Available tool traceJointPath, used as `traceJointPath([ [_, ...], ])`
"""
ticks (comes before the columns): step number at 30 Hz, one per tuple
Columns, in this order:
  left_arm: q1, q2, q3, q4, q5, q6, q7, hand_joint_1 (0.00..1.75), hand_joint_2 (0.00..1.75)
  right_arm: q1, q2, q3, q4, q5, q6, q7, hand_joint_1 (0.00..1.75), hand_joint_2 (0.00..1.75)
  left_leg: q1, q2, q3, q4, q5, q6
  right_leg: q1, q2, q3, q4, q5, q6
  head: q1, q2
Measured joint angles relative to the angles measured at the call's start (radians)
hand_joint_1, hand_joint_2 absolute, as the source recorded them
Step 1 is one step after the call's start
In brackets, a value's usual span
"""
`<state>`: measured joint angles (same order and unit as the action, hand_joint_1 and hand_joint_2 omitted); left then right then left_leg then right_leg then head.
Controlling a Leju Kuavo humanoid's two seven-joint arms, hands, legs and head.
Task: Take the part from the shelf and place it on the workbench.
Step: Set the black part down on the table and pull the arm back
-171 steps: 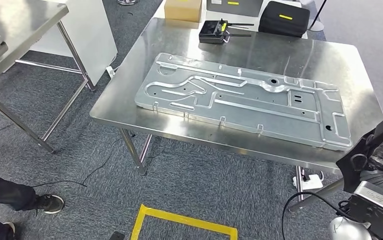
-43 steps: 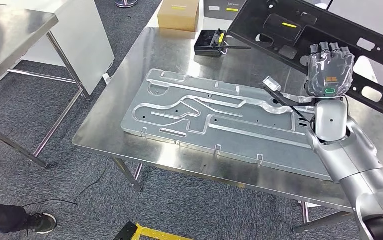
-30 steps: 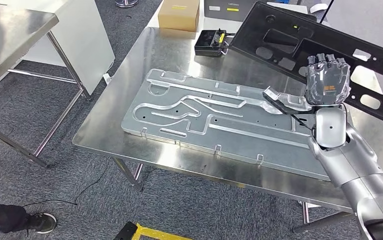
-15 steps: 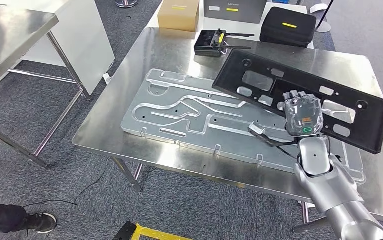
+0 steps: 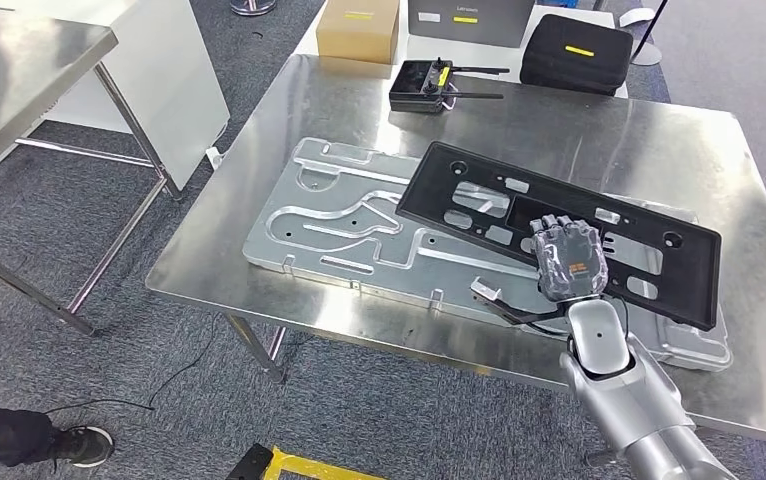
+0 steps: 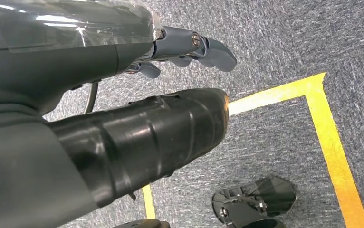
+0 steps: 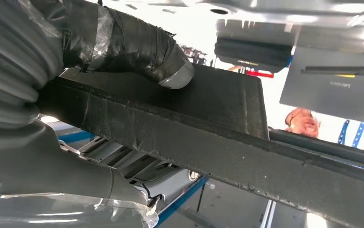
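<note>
Black part low over the counter, held from its near edge.

The right hand (image 5: 570,262) grips the black part (image 5: 519,215) above the silver plate (image 5: 339,215) on the counter (image 5: 599,130); releasing early could let it slide. The left hand (image 6: 189,45) hangs near the floor, fingers loosely curled, holding nothing.

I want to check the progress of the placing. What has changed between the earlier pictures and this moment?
The right hand, gripping the black part, has brought it down from high above the workbench until it lies low over the silver plate. The hand still holds it. The plate, the black case and the cardboard box stayed in place.
</note>
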<state>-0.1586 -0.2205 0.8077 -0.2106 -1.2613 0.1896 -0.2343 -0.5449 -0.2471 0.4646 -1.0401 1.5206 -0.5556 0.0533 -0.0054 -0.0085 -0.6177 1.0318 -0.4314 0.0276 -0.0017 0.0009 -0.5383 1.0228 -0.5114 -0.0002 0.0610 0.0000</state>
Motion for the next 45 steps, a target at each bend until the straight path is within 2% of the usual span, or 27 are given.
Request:
traceJointPath([
  [5, 0.000, 0.000, -0.008, 0.000, 0.002, 0.000, 0.001, 0.00, 0.00, 0.005, 0.015, 0.000, 0.006, 0.000, 0.026, -0.003, 1.41, 1.75, 0.000, 0.000, 0.000, 0.000, 0.000, 0.000, 0.000, 0.000, 0.000, 0.000, 0.000, 0.000, 0.000, 0.000],
  [7, 0.000, 0.000, -0.010, 0.000, 0.003, 0.000, 0.001, 0.00, 0.00, 0.006, 0.018, 0.000, 0.009, 0.000, 0.035, -0.004, 1.33, 1.75, 0.000, 0.000, 0.000, 0.000, 0.000, 0.000, 0.000, 0.000, 0.000, 0.000, 0.000, 0.000, 0.000, 0.000],
  [8, 0.000, 0.000, -0.010, 0.000, 0.003, 0.000, 0.001, 0.00, 0.00, 0.006, 0.020, 0.000, 0.010, 0.000, 0.036, -0.004, 1.06, 1.75, 0.000, 0.000, 0.000, 0.000, 0.000, 0.000, 0.000, 0.000, 0.000, 0.000, 0.000, 0.000, 0.000, 0.000],
  [11, 0.000, 0.000, -0.011, 0.000, 0.004, 0.000, 0.001, 0.00, 0.00, 0.006, 0.023, 0.000, 0.013, -0.001, 0.041, -0.006, 0.09, 1.75, 0.000, 0.000, 0.000, 0.000, 0.000, 0.000, 0.000, 0.000, 0.000, 0.000, 0.000, 0.000, 0.000, 0.000],
  [12, 0.000, 0.000, -0.011, 0.000, 0.005, 0.000, 0.001, 0.00, 0.00, 0.006, 0.024, 0.000, 0.014, -0.001, 0.045, -0.006, 0.00, 1.75, 0.000, 0.000, 0.000, 0.000, 0.000, 0.000, 0.000, 0.000, 0.000, 0.000, 0.000, 0.000, 0.000, 0.000],
  [37, 0.004, 0.000, -0.012, 0.000, 0.018, 0.001, -0.002, 0.00, 0.00, 0.007, 0.038, 0.000, 0.012, -0.021, 0.077, -0.006, 0.00, 1.75, 0.000, 0.000, 0.001, 0.000, 0.000, 0.000, -0.001, 0.000, 0.000, 0.000, 0.000, 0.000, 0.000, 0.000],
  [42, 0.016, 0.001, -0.010, 0.000, 0.042, 0.004, -0.018, 0.00, 0.00, 0.015, -0.027, 0.000, -0.129, -0.156, 0.201, -0.062, 0.00, 1.75, 0.000, 0.000, 0.000, 0.000, 0.000, 0.000, -0.001, 0.000, 0.000, 0.000, 0.000, 0.000, 0.000, 0.000],
  [45, 0.021, 0.002, -0.009, 0.000, 0.048, 0.004, -0.021, 0.00, 0.00, 0.017, -0.065, 0.000, -0.197, -0.188, 0.233, -0.075, 0.00, 1.75, 0.000, 0.000, 0.000, 0.000, 0.000, 0.000, -0.001, 0.000, 0.000, 0.000, 0.000, 0.000, 0.000, 0.000],
])
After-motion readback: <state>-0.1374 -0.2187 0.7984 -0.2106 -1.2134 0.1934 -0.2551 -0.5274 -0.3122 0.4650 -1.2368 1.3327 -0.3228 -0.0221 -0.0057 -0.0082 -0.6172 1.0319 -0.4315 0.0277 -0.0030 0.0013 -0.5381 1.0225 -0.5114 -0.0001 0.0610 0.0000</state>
